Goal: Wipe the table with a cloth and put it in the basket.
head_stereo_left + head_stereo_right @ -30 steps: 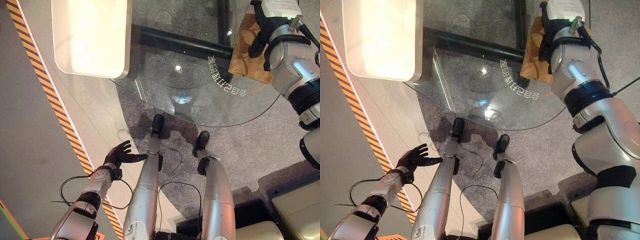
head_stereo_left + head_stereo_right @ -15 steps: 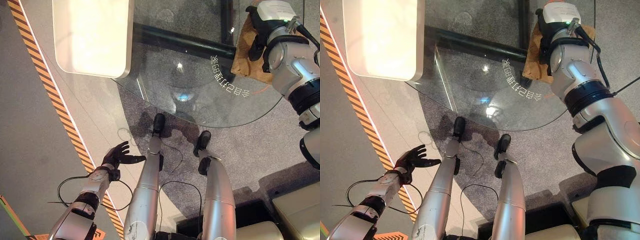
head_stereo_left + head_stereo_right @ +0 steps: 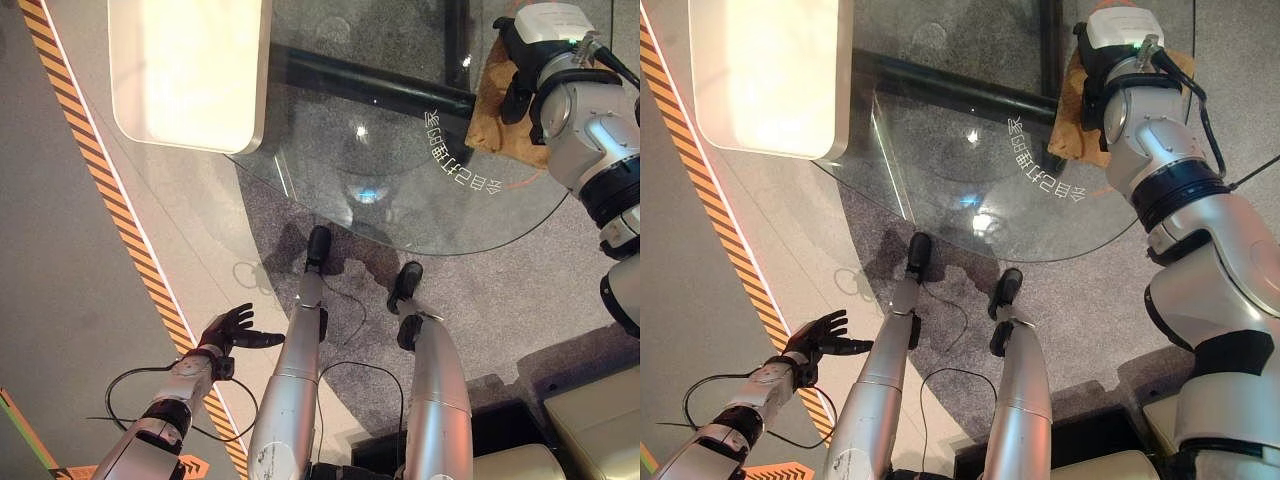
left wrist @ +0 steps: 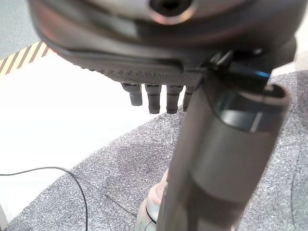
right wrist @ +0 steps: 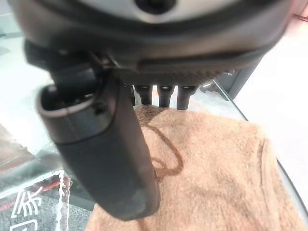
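cloth (image 5: 211,173) flat on table (image 3: 400,170) | right hand (image 5: 159,94) above

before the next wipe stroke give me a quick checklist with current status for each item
1. Cloth lies on the glass table: ok, the brown cloth sits on the far right part of the top.
2. Right hand is over the cloth: ok, its fingers reach onto it.
3. Right hand has a grip on the cloth: no, the fingers are open.
4. Left hand is clear of the table: ok, it hangs open low beside the robot, above the floor.
5. Cloth lies flat for wiping: ok, it looks spread out, with a slight fold near the fingers.
6. Basket location known: cannot tell from these views.
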